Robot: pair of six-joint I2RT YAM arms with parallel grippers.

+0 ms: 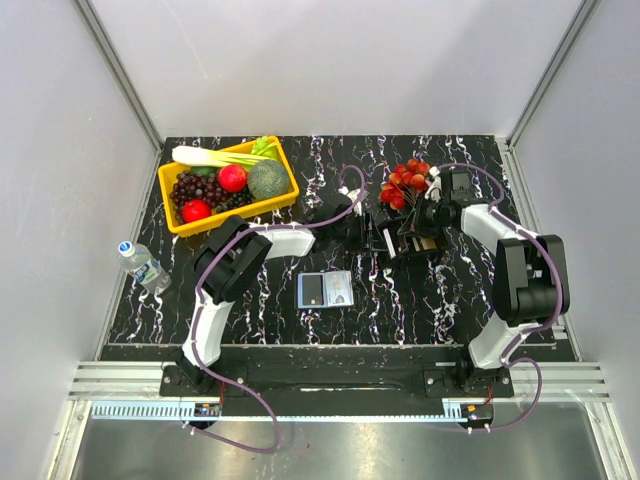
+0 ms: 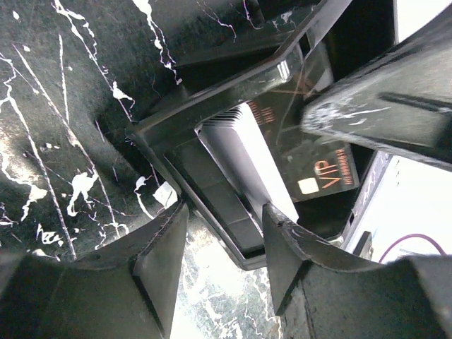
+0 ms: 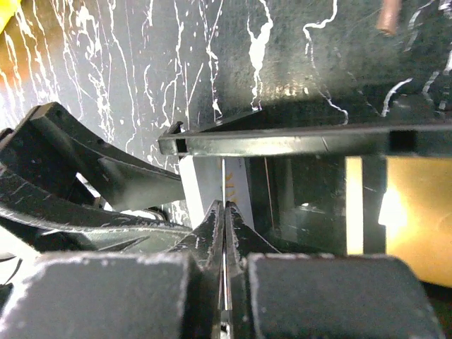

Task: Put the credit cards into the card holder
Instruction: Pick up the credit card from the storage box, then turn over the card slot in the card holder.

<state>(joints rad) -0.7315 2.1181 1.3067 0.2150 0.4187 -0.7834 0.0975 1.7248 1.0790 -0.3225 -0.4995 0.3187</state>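
The card holder point(image 1: 325, 290) lies open and flat at the table's middle, pale blue-grey inside. Behind it stands a black open tray point(image 1: 428, 254) with tan cards point(image 3: 417, 219) in it. My right gripper point(image 1: 410, 237) is over the tray, shut on a thin credit card seen edge-on point(image 3: 223, 180) between its fingertips point(image 3: 224, 206). In the left wrist view this card point(image 2: 314, 166) is dark with "VIP" on it. My left gripper point(image 1: 372, 232) point(image 2: 226, 212) is open, its fingers on either side of the tray's end point(image 2: 258, 258). A pale card stack point(image 2: 244, 152) stands in the tray.
A yellow basket point(image 1: 287, 197) of fruit and vegetables sits at the back left. A bunch of red fruit point(image 1: 408, 178) lies just behind the tray. A water bottle point(image 1: 143, 262) lies at the table's left edge.
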